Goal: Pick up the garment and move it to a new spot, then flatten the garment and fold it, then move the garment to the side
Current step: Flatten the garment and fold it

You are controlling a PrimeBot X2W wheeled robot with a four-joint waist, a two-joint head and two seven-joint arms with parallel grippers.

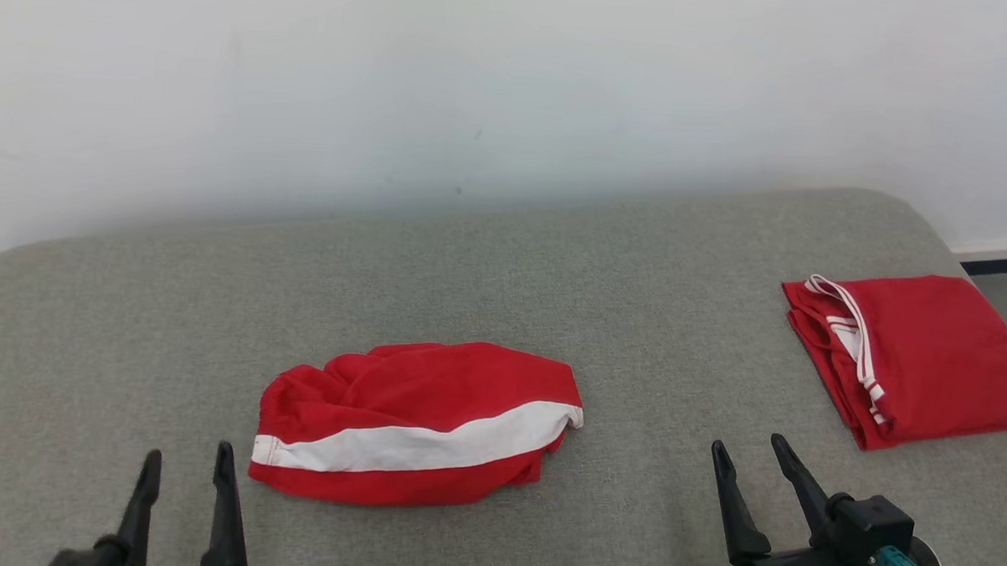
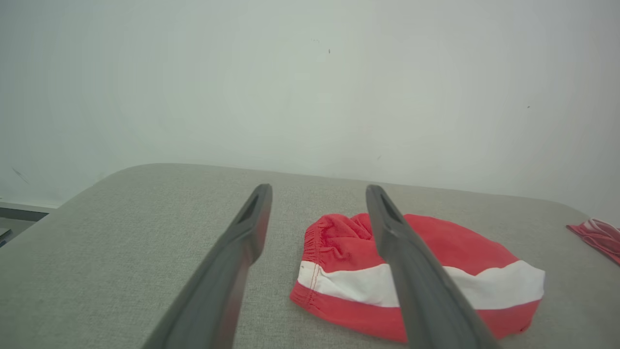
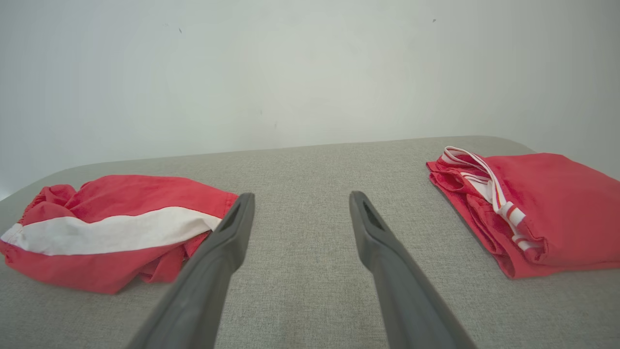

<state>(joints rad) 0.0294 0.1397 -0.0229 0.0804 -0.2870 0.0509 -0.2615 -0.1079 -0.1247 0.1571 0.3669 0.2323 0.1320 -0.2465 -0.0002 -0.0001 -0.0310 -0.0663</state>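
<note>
Left claw (image 1: 189, 452) and right claw (image 1: 749, 442) both wide, empty. The garment (image 1: 415, 422) lies bunched mid-surface (image 1: 554, 276), between them. Danger here: I pinch just one layer and it drags in a lump, or my right arm clips the folded pile (image 1: 928, 356).

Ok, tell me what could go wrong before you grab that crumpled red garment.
The crumpled garment lies bunched, so the open left gripper may pinch several layers at once and it may not spread flat. The folded garment sits close to the open right gripper; a wide sweep could rumple it.
</note>
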